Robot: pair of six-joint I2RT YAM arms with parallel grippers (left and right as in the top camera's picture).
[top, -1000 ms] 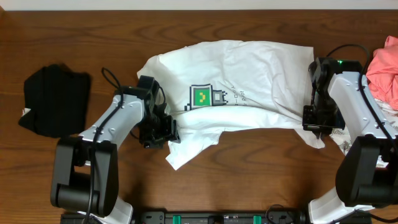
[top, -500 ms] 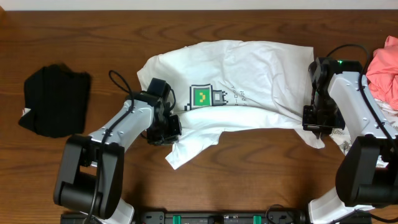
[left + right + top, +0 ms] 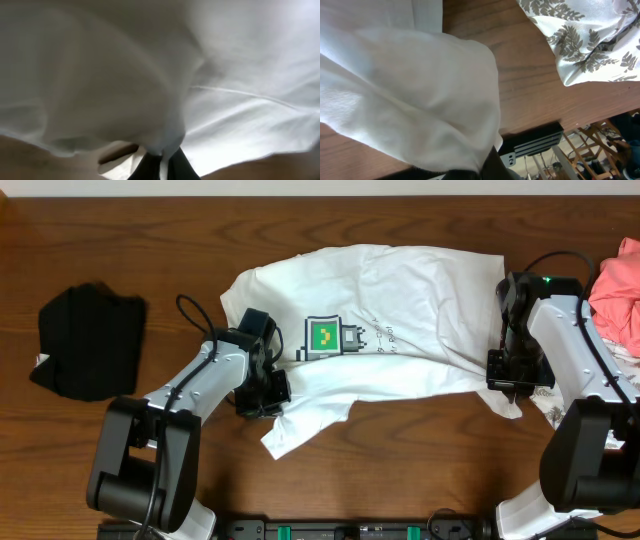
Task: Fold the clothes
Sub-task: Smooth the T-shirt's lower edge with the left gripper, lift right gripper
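Across the middle of the bench you've got the white T-shirt spread out but rumpled, pixel-robot print facing up. Your left arm is down on the near-left edge just beside the print. The left jaws are pinched together on a bunch of that cloth, and the wrist view is nearly all white fabric. Your right arm sits at the near-right corner, its jaws clamped on the shirt too. A black garment lies well off to the left, with a pink garment and a leaf-patterned garment off to the right.

Looks to me like the grab for fold 1 is done, with 2 grips set. Next I'd lift both sides evenly, pull the near edge taut, and lay it over toward the far edge without dragging the loose flap up front.
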